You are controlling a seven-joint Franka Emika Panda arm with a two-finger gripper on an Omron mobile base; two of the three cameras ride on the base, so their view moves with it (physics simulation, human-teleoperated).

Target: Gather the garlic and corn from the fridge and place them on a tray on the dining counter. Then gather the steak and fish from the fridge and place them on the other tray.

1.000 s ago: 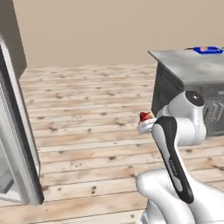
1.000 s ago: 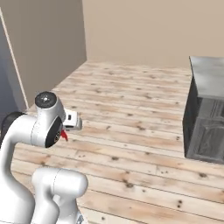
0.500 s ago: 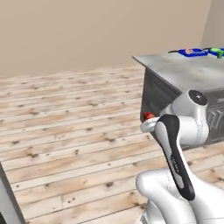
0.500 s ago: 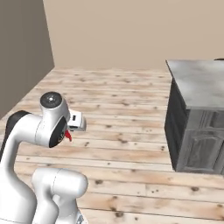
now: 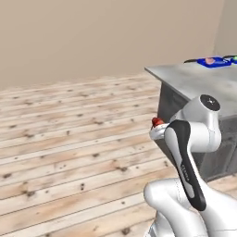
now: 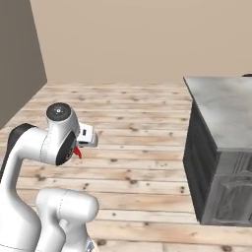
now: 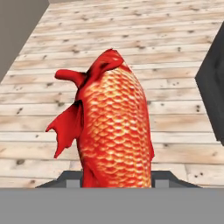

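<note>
Base has swung toward dining counter [image 6: 221, 106], fish [image 7: 114, 131] held.

The arm hides most of the fish [image 5: 157, 121] in both base views, its lower end is cut off in the hand view, the fingers barely show behind it, and the far blue tray [image 5: 213, 61] holds things too small to name.

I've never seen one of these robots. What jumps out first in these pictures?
A big red-orange scaly fish stands out, held in the gripper above a wooden plank floor. To the right stands the grey marbled dining counter, with a bright-blue tray at its far end.
</note>
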